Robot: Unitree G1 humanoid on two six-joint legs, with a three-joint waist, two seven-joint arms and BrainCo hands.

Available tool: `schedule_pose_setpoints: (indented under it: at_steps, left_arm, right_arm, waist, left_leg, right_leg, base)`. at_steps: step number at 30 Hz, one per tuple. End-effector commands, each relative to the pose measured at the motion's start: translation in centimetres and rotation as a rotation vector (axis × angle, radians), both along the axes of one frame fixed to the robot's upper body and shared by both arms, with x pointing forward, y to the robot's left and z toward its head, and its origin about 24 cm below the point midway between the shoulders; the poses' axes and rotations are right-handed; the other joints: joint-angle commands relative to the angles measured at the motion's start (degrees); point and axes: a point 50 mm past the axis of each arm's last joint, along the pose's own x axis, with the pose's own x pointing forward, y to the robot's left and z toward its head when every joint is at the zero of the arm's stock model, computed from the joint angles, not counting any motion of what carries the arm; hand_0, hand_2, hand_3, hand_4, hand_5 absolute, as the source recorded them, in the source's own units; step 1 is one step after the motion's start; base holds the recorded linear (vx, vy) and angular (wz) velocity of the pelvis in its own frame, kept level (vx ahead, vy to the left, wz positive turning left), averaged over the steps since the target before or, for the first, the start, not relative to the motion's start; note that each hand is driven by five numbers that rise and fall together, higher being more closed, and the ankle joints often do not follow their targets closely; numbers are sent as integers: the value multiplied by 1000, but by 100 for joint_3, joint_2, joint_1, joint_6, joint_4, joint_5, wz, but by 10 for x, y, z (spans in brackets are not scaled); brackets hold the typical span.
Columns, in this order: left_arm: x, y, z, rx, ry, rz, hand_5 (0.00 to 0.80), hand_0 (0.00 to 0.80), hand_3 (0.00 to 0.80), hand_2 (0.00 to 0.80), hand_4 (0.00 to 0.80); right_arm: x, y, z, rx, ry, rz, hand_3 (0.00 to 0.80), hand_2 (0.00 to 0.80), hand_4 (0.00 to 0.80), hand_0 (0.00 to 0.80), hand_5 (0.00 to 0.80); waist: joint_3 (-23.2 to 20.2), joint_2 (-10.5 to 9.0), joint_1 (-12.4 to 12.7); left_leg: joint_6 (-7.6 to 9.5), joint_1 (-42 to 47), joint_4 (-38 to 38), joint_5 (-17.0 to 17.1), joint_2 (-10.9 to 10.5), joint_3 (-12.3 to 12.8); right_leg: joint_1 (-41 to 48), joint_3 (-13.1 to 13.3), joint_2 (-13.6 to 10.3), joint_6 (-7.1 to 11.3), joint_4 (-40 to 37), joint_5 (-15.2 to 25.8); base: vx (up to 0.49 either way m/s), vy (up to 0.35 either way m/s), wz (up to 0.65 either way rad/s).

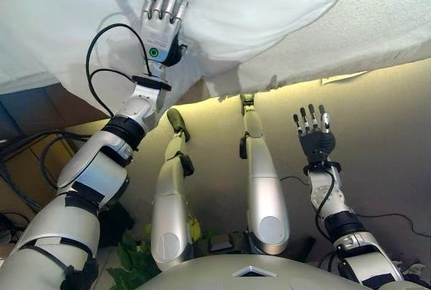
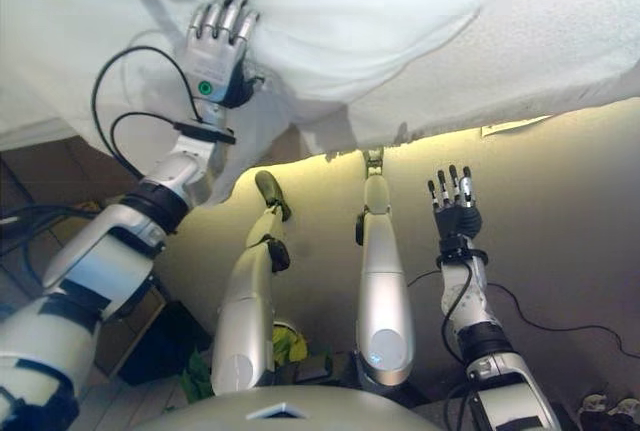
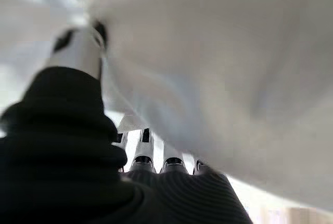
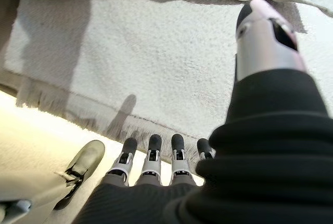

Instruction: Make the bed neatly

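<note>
In the eye views the left robot hand (image 1: 161, 24) reached onto the bed (image 1: 377, 41), fingers curled into the white sheet (image 1: 269, 7); the right robot hand (image 1: 314, 138) hung open near the bed's edge. The left wrist view showed sheet pinched between thumb and fingers. The right wrist view showed straight fingers holding nothing, so this hand should probably take the edge too, for an even pull.
</note>
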Motion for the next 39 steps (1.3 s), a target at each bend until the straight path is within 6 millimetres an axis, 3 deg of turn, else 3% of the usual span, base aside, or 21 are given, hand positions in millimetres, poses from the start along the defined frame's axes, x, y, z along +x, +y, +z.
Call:
schedule_pose_setpoints:
  at_steps: [1, 8, 14, 20, 31, 39]
  left_arm:
    - [4, 23, 5, -14, 23, 108, 800, 800, 800, 800, 800]
    - [-1, 31, -4, -78, 58, 75, 800, 800, 800, 800, 800]
    - [-14, 54, -37, -110, 142, 58, 800, 800, 800, 800, 800]
    - [-37, 71, -77, -56, 271, -24, 800, 800, 800, 800, 800]
    - [-99, 111, -148, -8, 592, -29, 800, 800, 800, 800, 800]
    - [-136, 159, -147, 41, 742, 38, 800, 800, 800, 800, 800]
  right_arm:
    - [-8, -8, 8, -33, -48, -32, 0, 0, 0, 0, 0]
    - [-20, -14, -1, -43, -22, -34, 0, 0, 0, 0, 0]
    - [-34, -28, -15, -54, 29, -49, 0, 0, 0, 0, 0]
    - [-50, -43, -27, -73, 81, -83, 0, 0, 0, 0, 0]
    - [-68, -58, -36, -137, 175, -129, 0, 0, 0, 0, 0]
    - [-89, -90, -42, -174, 238, -186, 0, 0, 0, 0, 0]
  waist:
    - [71, -128, -111]
    - [71, -64, -98]
    - [71, -17, -6]
    - [18, 27, 84]
    - [-923, 210, 372]
    - [-1337, 400, 583]
  left_leg:
    - [-50, -500, 468, 372, 29, -388]
    - [-61, -180, 489, 313, 30, -359]
    - [-96, 567, 428, 241, 59, -395]
    - [-121, 1485, 280, 136, 121, -424]
    - [-117, 2471, 6, -79, 159, -482]
    - [-131, 2946, -229, -165, 146, -520]
  right_leg:
    - [60, 37, -279, 559, 276, -37]
    - [364, -50, -373, 564, 328, -85]
    - [1140, -244, -487, 545, 329, -193]
    - [2070, -384, -559, 520, 242, -333]
    - [3238, -668, -654, 487, -96, -546]
    - [3829, -806, -643, 537, -371, -625]
  base:
    - [7, 35, -2]
    - [6, 7, 0]
    - [59, 8, -2]
    - [95, 10, 9]
    - [142, 30, 9]
    - [95, 64, 8]
